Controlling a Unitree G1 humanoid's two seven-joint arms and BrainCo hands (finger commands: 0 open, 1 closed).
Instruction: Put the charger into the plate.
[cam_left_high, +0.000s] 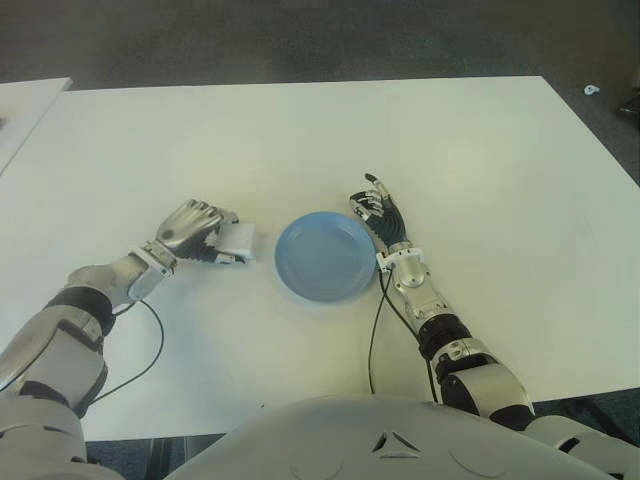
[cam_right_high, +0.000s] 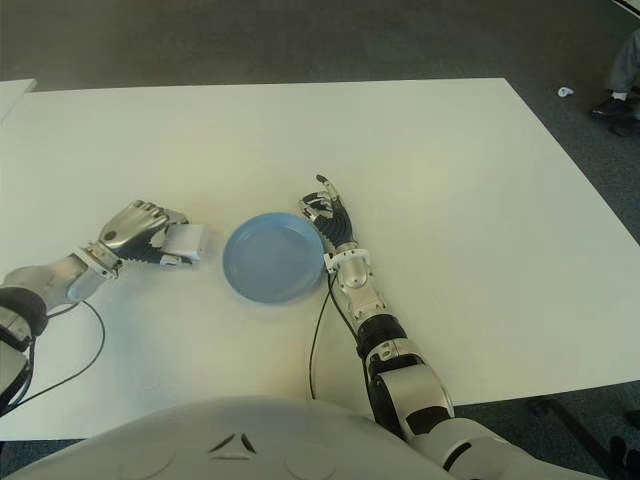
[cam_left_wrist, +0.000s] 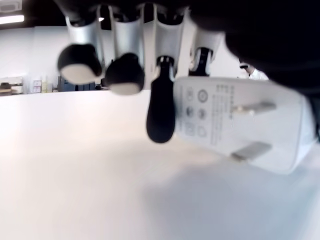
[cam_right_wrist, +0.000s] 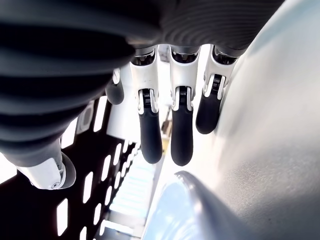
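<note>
The white charger (cam_left_high: 240, 241) sits just left of the blue plate (cam_left_high: 322, 255), its two metal prongs showing in the left wrist view (cam_left_wrist: 240, 125). My left hand (cam_left_high: 205, 232) is curled over it, shut on the charger, low over the white table (cam_left_high: 300, 140). The plate holds nothing. My right hand (cam_left_high: 378, 210) shows beside the plate's right rim with its fingers (cam_right_wrist: 150, 135) relaxed, open and holding nothing. A bit of the plate's rim (cam_right_wrist: 190, 210) appears close to that hand in the right wrist view.
A thin black cable (cam_left_high: 372, 340) runs from my right wrist toward the table's front edge. Another cable (cam_left_high: 150, 350) loops from my left forearm. A second white table (cam_left_high: 25, 100) stands at the far left. Dark floor lies beyond the far edge.
</note>
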